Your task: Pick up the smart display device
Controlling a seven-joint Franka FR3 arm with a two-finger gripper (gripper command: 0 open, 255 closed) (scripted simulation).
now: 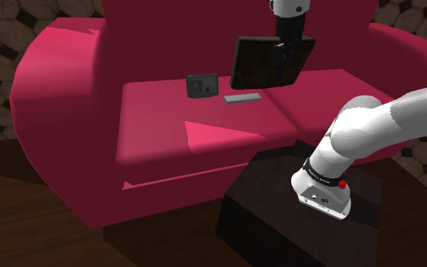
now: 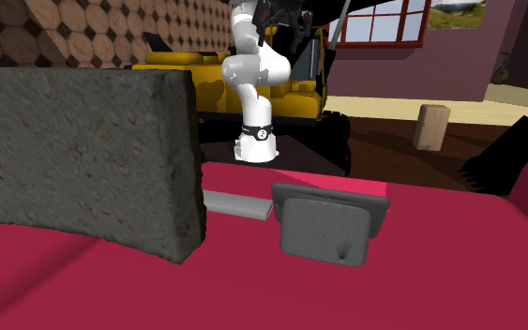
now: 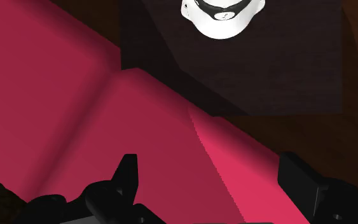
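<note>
The smart display (image 1: 202,86) is a small dark device with a screen, standing upright on the red sofa's seat near the backrest. From behind it appears as a grey rounded body (image 2: 332,225). My black gripper (image 1: 286,51) hangs in the air above the seat, to the right of the display in the shoulder view and well apart from it. In the wrist view the gripper (image 3: 210,164) is open, its two fingers wide apart with nothing between them, over the seat cushions and the seam between them.
A flat grey slab (image 1: 242,98) (image 2: 236,202) lies on the seat beside the display. A large dark panel (image 1: 259,67), rough and grey from behind (image 2: 83,150), stands against the backrest behind my gripper. The dark stand (image 1: 280,212) abuts the red sofa (image 1: 75,114).
</note>
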